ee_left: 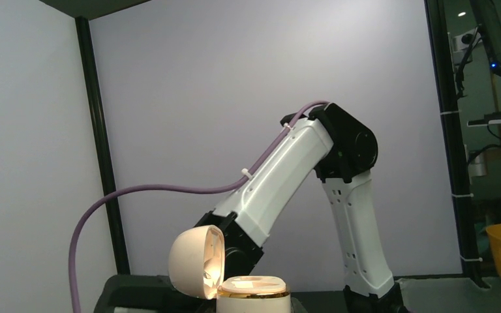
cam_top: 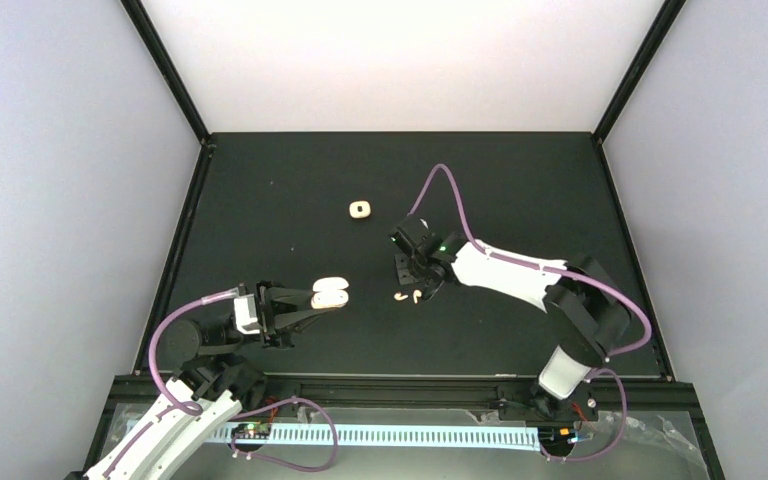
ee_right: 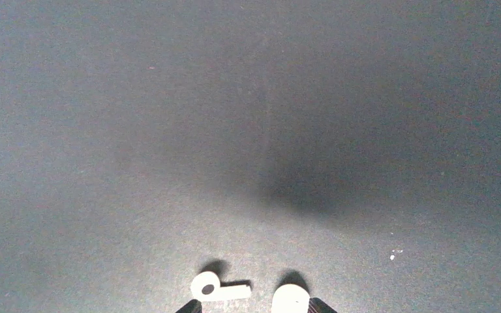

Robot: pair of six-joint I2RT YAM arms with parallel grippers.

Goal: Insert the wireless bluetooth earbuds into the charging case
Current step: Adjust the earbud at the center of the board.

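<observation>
— Near the middle of the table (cam_top: 260,200), just under our right gripper (cam_top: 415,283), two of the wireless bluetooth earbuds (cam_top: 401,297) lie side by side. Why do we hang so low over them?
— To pick one up, we judge. From the right wrist, our fingertips (ee_right: 319,308) stand apart with both buds on the mat between them, and nothing is pinched.
— And our left gripper (cam_top: 310,298)?
— Clamped tight on the charging case (cam_top: 330,292), held out toward the right arm. Its lid (ee_left: 194,261) is tipped open and the base faces up, so we could drop a bud straight in.
— What about the small cream block (cam_top: 360,210) farther back?
— It sits well apart, and we cannot tell what it is. We see only two buds.
</observation>
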